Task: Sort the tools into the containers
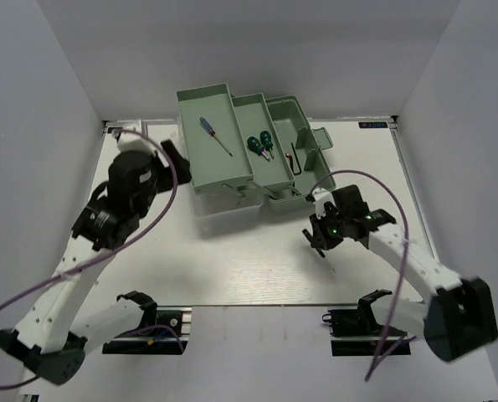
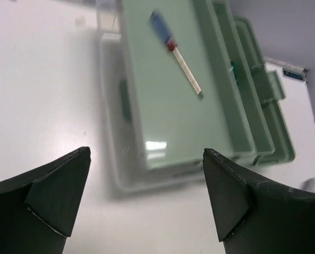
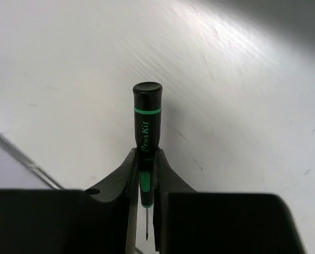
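The right hand (image 3: 145, 172) pinches the thin black-green screwdriver (image 3: 146, 119) low on its handle, over the surface (image 1: 257, 268) just in front of the toolbox (image 1: 207, 167). It looks light, stiff and slick, so it may pivot. The left hand (image 2: 146, 198) gapes wide, empty.

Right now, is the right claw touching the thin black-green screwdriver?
Touching. The right wrist view shows the right claw closed on the black-green screwdriver, both fingers pressed against its handle with no gap.

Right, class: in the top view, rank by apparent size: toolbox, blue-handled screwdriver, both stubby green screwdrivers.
1. toolbox
2. blue-handled screwdriver
3. left green screwdriver and right green screwdriver: alike, tied.
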`<action>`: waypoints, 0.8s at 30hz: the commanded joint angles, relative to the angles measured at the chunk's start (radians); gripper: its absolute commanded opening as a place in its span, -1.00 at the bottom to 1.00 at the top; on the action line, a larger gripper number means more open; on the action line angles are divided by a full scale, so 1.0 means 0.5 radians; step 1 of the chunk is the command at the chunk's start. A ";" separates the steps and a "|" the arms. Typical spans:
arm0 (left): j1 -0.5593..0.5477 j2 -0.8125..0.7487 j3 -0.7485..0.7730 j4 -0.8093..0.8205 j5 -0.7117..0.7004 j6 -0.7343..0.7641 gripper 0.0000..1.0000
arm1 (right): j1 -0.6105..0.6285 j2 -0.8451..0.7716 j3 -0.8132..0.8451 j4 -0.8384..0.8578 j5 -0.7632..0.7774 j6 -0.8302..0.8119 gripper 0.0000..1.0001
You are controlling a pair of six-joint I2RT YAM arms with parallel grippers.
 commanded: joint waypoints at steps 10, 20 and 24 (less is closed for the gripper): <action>0.007 -0.388 -0.873 -0.326 0.212 -0.697 0.94 | 0.037 0.210 1.317 0.568 -0.875 0.001 -1.00; 0.007 -0.501 -1.054 -0.390 0.274 -0.897 0.97 | 0.322 1.527 2.907 0.470 -0.866 0.503 -1.00; 0.007 -0.627 -1.097 -0.448 0.268 -0.949 0.97 | 0.414 1.693 2.950 0.391 -0.774 0.436 -0.56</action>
